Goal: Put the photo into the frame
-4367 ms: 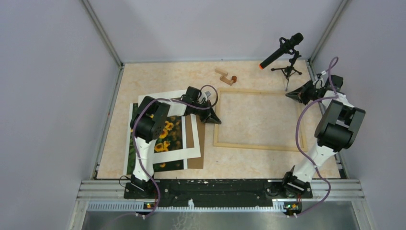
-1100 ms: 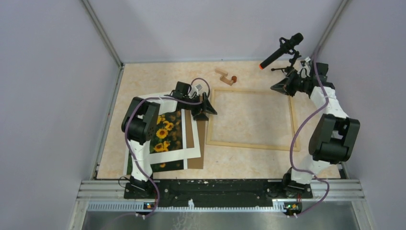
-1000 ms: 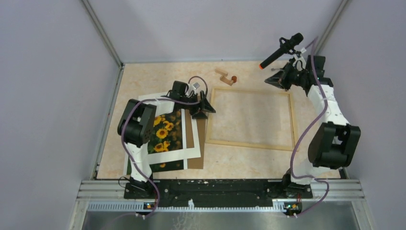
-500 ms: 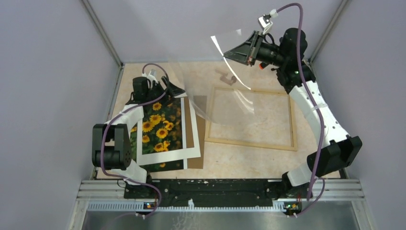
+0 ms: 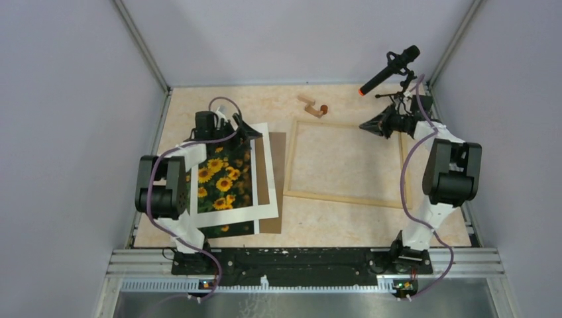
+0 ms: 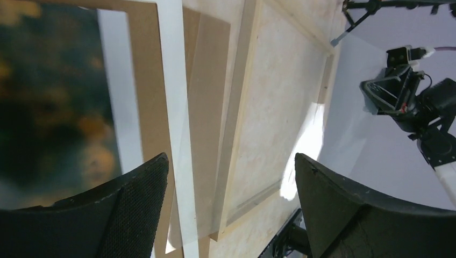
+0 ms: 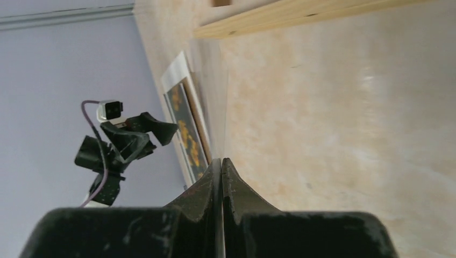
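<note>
The left gripper (image 6: pixel 230 161) gapes wide on nothing above the white card mat (image 5: pixel 238 216) overlying the rectangular sunflower photo (image 5: pixel 222 175), left of the thin pale-wood frame (image 5: pixel 344 199), while the right gripper (image 7: pixel 221 161) pinches a thin clear sheet (image 7: pixel 215 97).

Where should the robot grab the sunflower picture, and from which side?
Probably the near edge of the photo, coming in low from that same side. It lies flat with the white mat on top covering most of its border, and that near strip pokes out free.
</note>
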